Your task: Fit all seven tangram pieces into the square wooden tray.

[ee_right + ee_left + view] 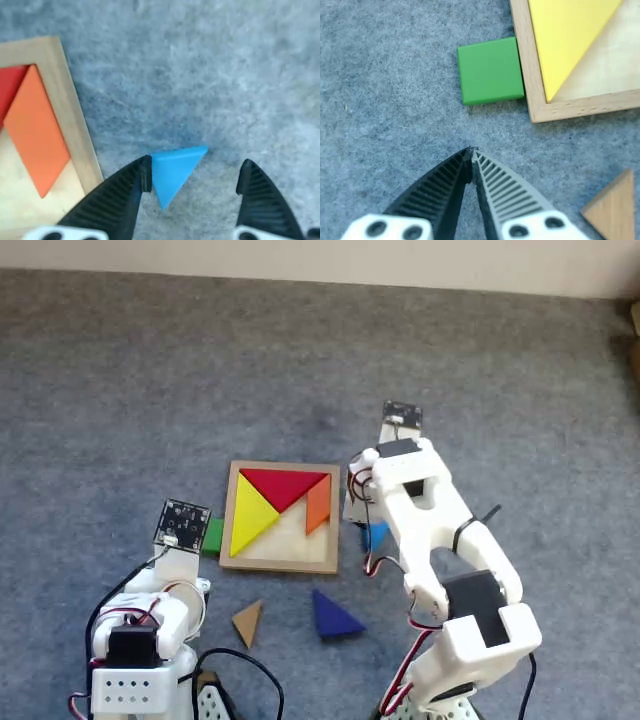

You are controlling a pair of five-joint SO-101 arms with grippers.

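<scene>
The right gripper, jaws spread, straddles the blue triangle on the table just off the right edge of the square wooden tray, one jaw perhaps touching it. The left gripper, pinched together and empty, hovers by the green square.

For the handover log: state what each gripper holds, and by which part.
Nothing is held. The left gripper is shut and empty near the green square; the right gripper stands open around the blue triangle.

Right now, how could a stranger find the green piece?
Find the square wooden tray in the middle of the grey carpet. Beside its outer wall, ahead of the left gripper, lies the green square. No other loose piece has four corners.
</scene>
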